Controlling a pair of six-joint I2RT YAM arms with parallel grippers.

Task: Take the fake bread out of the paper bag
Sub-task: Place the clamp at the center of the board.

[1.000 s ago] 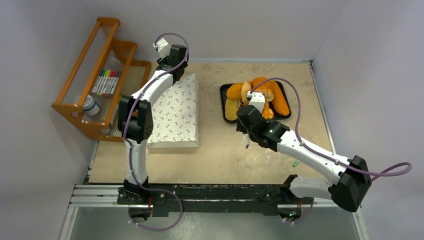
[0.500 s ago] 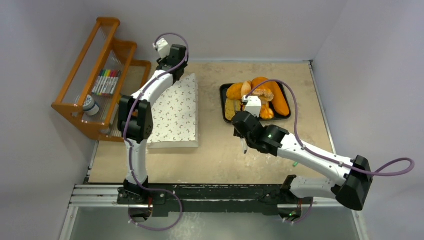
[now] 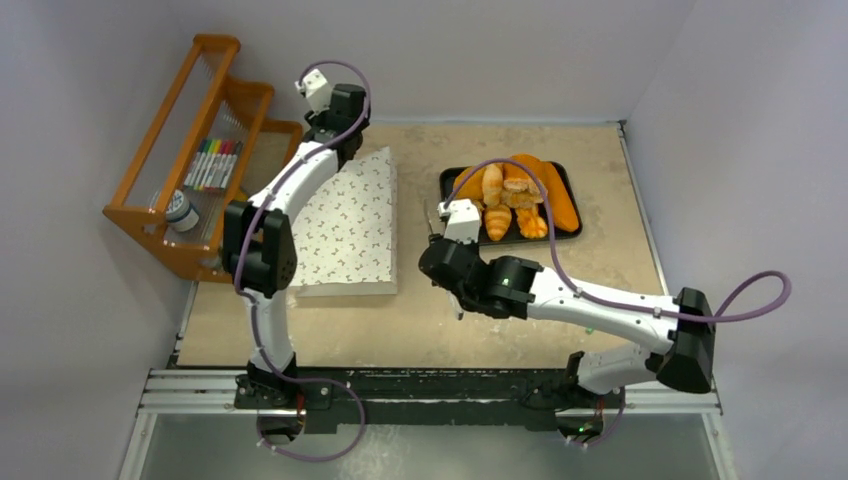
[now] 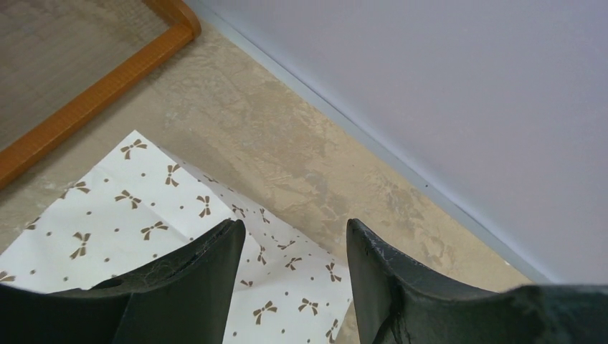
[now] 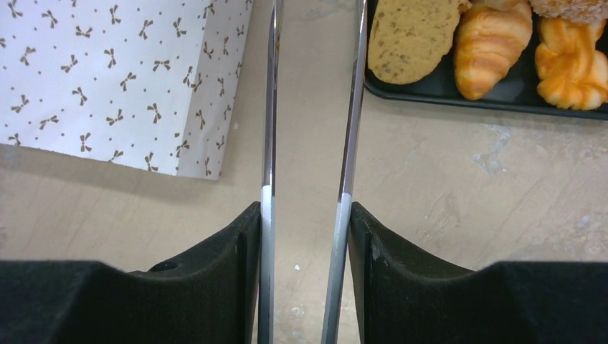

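Fake bread (image 3: 515,195): every piece I could see lay heaped on the black tray (image 5: 502,97) at the far right of the bench (image 3: 340,330). There were long loaves, croissants (image 5: 491,46) and a flat tan slice (image 5: 412,36), all well apart from the bag.
Paper bag (image 3: 350,230): it lay nearly flat on the left half of the bench, its near edge showing a little thickness. Whether any bread was left inside was hidden from me.
Left tool (image 4: 294,226): it was over the bag's far end, fingers apart, with printed paper showing in the gap. I could not tell whether it touched the paper.
Right tool (image 5: 315,43): its thin blades stood apart with nothing between them, above bare bench between bag and tray.
How the bread should handle: I judged it light and fairly firm, with smooth rounded crusts that could squirt out from narrow blades.
Where to take hold: across a croissant's ridged middle, or a loaf at mid-length. The slice looked better gripped by its edges.
How the bag should handle: thin and light, likely to crease or slide — so I would pin or pinch one corner while the other tool reached in.
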